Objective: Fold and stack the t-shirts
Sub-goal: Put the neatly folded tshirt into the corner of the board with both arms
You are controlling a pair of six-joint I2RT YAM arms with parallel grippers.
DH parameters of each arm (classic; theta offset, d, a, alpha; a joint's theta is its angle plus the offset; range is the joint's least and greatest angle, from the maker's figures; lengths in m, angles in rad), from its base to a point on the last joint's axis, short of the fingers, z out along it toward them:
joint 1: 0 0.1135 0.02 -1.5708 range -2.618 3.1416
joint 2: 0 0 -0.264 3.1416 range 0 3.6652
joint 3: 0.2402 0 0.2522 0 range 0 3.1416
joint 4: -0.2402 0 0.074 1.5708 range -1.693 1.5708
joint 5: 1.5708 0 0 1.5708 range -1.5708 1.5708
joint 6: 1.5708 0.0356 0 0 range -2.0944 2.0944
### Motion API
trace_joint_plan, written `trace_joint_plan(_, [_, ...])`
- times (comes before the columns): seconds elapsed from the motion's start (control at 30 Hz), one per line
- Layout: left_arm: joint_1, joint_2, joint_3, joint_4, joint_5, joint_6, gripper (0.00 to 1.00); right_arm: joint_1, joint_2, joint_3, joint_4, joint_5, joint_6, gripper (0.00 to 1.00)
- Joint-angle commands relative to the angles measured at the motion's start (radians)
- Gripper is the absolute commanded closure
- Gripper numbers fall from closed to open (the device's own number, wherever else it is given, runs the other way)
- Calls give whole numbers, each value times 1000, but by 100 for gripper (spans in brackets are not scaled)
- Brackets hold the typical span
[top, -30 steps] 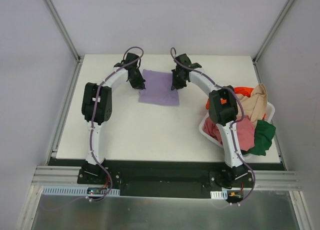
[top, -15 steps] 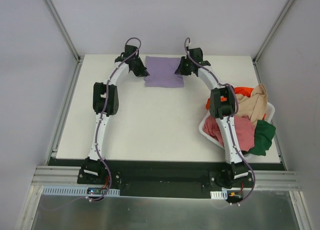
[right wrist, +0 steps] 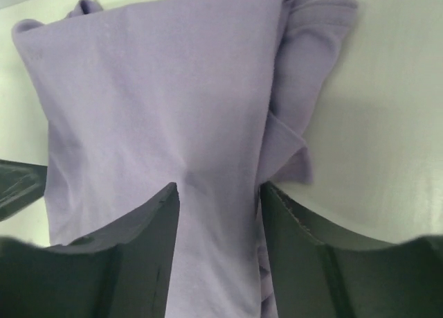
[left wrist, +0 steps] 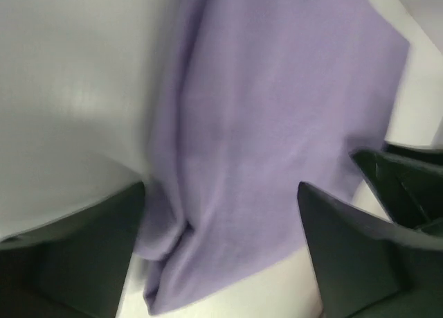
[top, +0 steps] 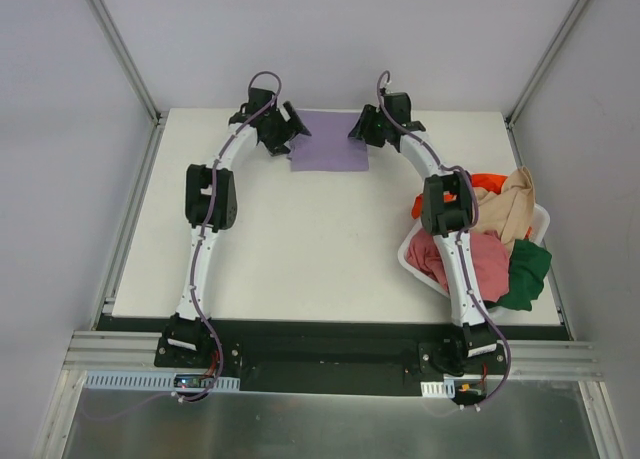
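A lavender t-shirt (top: 328, 144) lies folded flat at the far middle of the table. My left gripper (top: 293, 129) is at its left edge, its jaws wide apart. In the left wrist view the shirt (left wrist: 277, 124) lies loose on the table between the fingers (left wrist: 90, 255) of that gripper (left wrist: 221, 252). My right gripper (top: 361, 131) is at the shirt's right edge. In the right wrist view its fingers (right wrist: 304, 255) stand apart over the cloth (right wrist: 159, 96), which runs slack through the gripper's (right wrist: 220, 249) gap with a small crease.
A white basket (top: 413, 258) at the right edge holds an orange-red t-shirt (top: 487, 182), a beige one (top: 510, 211), a dusty pink one (top: 482, 261) and a dark green one (top: 527, 271) hanging over its rim. The table's far edge is just behind the lavender shirt.
Both arms stretched toward the far edge, carrying the lavender shirt with them. Both grippers then opened and let go of it; the shirt now rests on the table.
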Motion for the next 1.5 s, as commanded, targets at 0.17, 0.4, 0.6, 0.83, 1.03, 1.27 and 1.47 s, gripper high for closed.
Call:
trace_joint_plan(0.17, [8, -357, -43, 20, -33, 89, 1, -35, -301, -18, -44, 14, -18, 31])
trace_joint_plan(0.4, [2, -770, -421, -3, -51, 125, 1, -3, -626, -258, -189, -27, -55, 4])
trace_joint_plan(0.6, [-43, -1261, -957, -3, -132, 120, 1, 139, -1100, -886, -90, 124, -153, 4])
trace_joint_plan(0.83, [-161, -1738, -1512, -3, -221, 79, 1, 359, -1504, -1444, 63, 276, -92, 4])
trace_joint_plan(1.03, [-185, -1974, -1764, -4, -283, -4, 1, 492, -1682, -1716, 151, 393, -26, 4])
trace_joint_plan(1.27, [-185, -2033, -1852, -6, -287, -1, 1, 537, -1795, -1899, 283, 363, 19, 4])
trace_joint_plan(1.47, [-185, -2039, -1870, -4, -287, -1, 1, 537, -1871, -1971, 349, 355, 29, 4])
